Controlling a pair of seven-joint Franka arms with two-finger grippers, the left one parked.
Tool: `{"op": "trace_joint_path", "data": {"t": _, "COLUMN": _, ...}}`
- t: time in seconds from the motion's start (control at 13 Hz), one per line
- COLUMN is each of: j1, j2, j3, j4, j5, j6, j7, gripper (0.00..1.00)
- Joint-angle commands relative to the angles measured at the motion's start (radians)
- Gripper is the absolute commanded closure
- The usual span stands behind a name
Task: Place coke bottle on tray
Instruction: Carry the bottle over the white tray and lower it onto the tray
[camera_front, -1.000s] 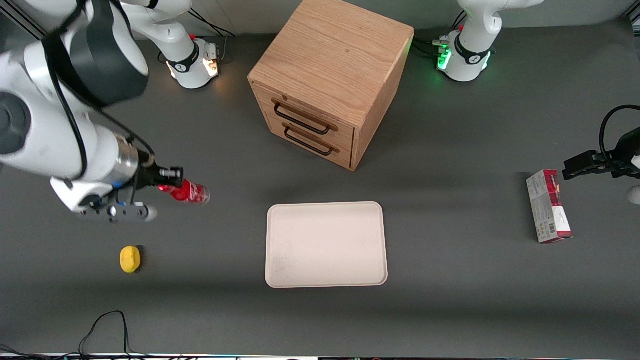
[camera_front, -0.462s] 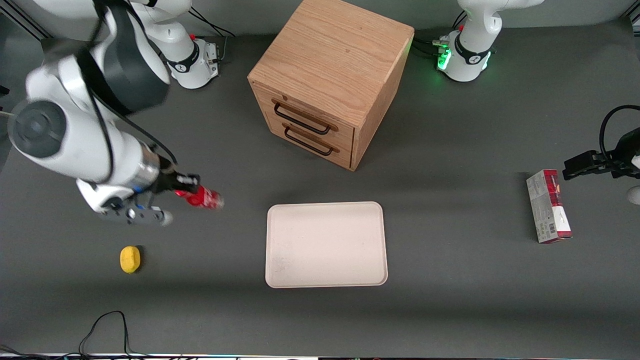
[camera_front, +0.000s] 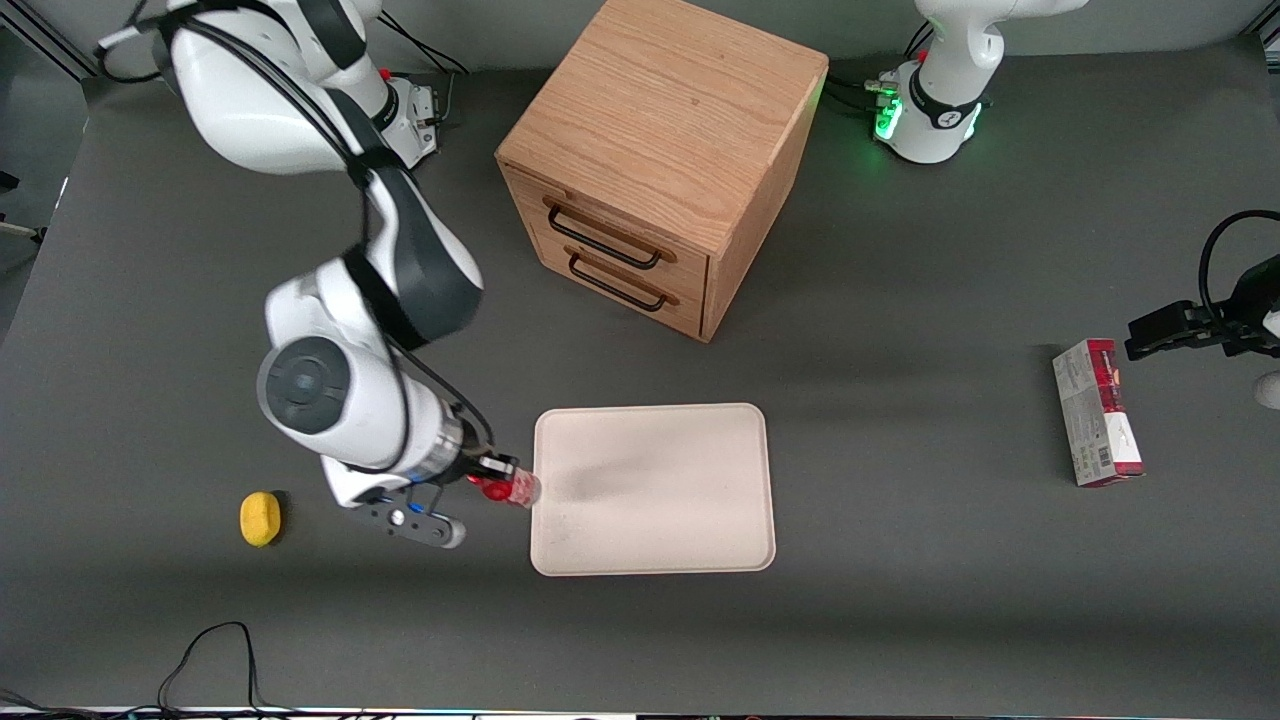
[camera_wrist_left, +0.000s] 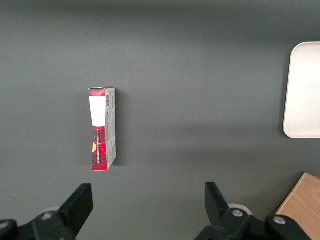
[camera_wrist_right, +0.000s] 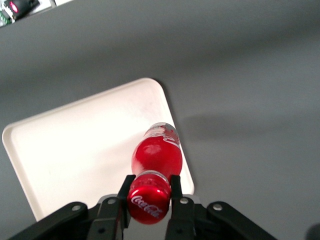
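One dark worktop (camera_front: 900, 620) fills the front view. The wooden cabinet (camera_front: 650, 150) sits in the upper middle of the frame, drawers facing the camera. The cream tray (camera_front: 690, 520) lies flat in the lower middle, nothing on it, ready to receive. A red-and-grey box (camera_front: 1097, 410) lies toward the parked arm's end. The hand (camera_front: 497, 482) hangs at the tray's edge nearest the working arm, clamped just under the red cap so the bottle (camera_front: 518, 489) dangles body-down. In the wrist view the bottle (camera_wrist_right: 156, 155) overlaps the tray's rim (camera_wrist_right: 170, 115), probably not yet far enough in to release. A yellow lump (camera_front: 260, 518) lies well apart.
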Motion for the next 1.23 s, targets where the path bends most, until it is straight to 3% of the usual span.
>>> {"op": "trace_joint_path", "data": {"t": 0.0, "j1": 0.025, "j2": 0.068, "j3": -0.009, "j4": 0.073, "j5": -0.03, "j6": 0.057, "j7": 0.061, "gripper": 1.0}}
{"op": "trace_joint_path", "data": {"t": 0.46, "j1": 0.046, "j2": 0.127, "j3": -0.012, "j4": 0.072, "j5": -0.074, "j6": 0.107, "j7": 0.072, "gripper": 1.0}}
{"op": "trace_joint_path", "data": {"t": 1.08, "j1": 0.049, "j2": 0.15, "j3": -0.011, "j4": 0.072, "j5": -0.079, "j6": 0.153, "j7": 0.092, "gripper": 1.0}}
{"op": "trace_joint_path", "data": {"t": 1.15, "j1": 0.049, "j2": 0.15, "j3": -0.011, "j4": 0.072, "j5": -0.079, "j6": 0.155, "j7": 0.092, "gripper": 0.93}}
